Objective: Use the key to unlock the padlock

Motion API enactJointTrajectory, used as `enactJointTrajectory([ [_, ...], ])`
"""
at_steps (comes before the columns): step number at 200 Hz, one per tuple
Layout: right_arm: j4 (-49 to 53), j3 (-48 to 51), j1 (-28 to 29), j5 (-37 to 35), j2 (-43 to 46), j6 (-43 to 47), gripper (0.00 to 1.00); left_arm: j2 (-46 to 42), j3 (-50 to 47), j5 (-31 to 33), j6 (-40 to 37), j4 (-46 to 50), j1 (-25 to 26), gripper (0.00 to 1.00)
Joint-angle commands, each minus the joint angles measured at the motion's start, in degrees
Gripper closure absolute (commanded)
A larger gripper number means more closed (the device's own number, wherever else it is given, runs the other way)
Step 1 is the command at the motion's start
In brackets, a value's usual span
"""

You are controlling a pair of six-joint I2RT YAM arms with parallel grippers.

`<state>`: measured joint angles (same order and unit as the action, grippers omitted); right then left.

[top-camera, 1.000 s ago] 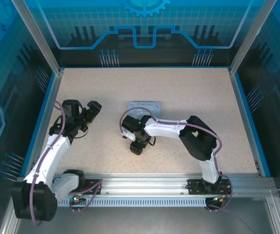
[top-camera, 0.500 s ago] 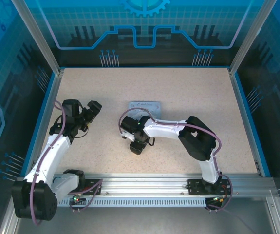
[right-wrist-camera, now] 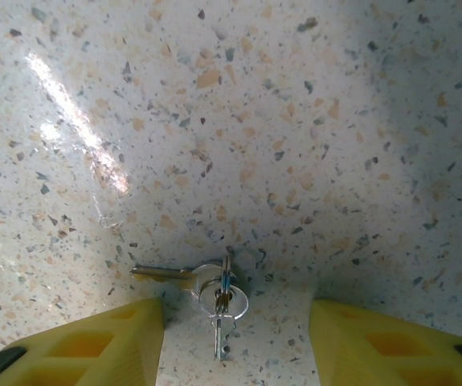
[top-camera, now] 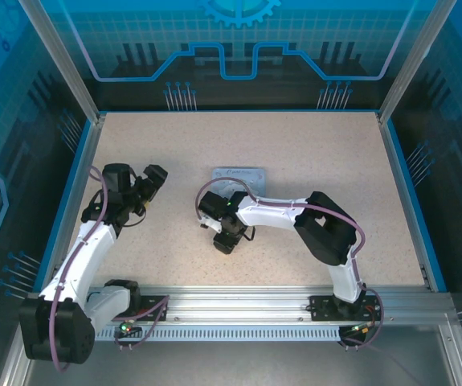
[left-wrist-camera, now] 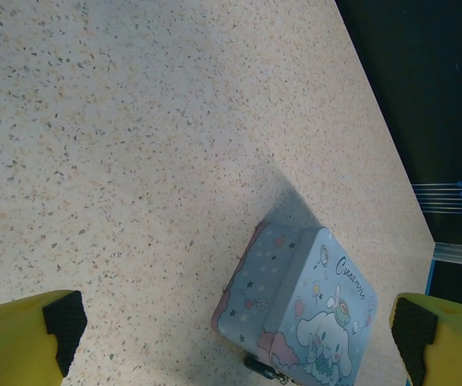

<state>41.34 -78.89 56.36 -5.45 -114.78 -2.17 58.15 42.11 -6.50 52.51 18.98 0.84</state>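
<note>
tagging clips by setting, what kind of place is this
Probably a robot lab test cell: a speckled table enclosed by aluminium posts and blue printed panels, with two arms bolted to a rail at its near edge.

i count two keys, one brass-toned key (right-wrist-camera: 155,274) and one silver key (right-wrist-camera: 219,334), both on one ring (right-wrist-camera: 239,304). there is one pale-blue cartoon-dog tin (left-wrist-camera: 311,310), and one small dark padlock (left-wrist-camera: 261,371) at its edge. add one speckled table (top-camera: 311,145) and two arms of mine, left arm (top-camera: 82,253) and right arm (top-camera: 275,213).
</note>
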Motion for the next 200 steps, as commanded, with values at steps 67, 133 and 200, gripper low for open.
enactJointTrajectory([
  [67, -3.85, -0.44, 1.30, 1.43, -2.92, -0.82, 0.70, 1.51, 0.57, -3.15, 0.60, -0.16, -0.60, 0.01],
  [133, -4.44, 5.69, 1.16, 1.32, 0.94, -4.21, 0.91, 2.78, -0.60, -7.45, 3.59, -2.81, -0.58, 0.01],
  [200, -6.95, 14.98, -0.85, 4.37, 10.17, -13.15, 1.00, 8.62, 0.30, -14.09, 3.04, -2.37, 1.47, 0.01],
])
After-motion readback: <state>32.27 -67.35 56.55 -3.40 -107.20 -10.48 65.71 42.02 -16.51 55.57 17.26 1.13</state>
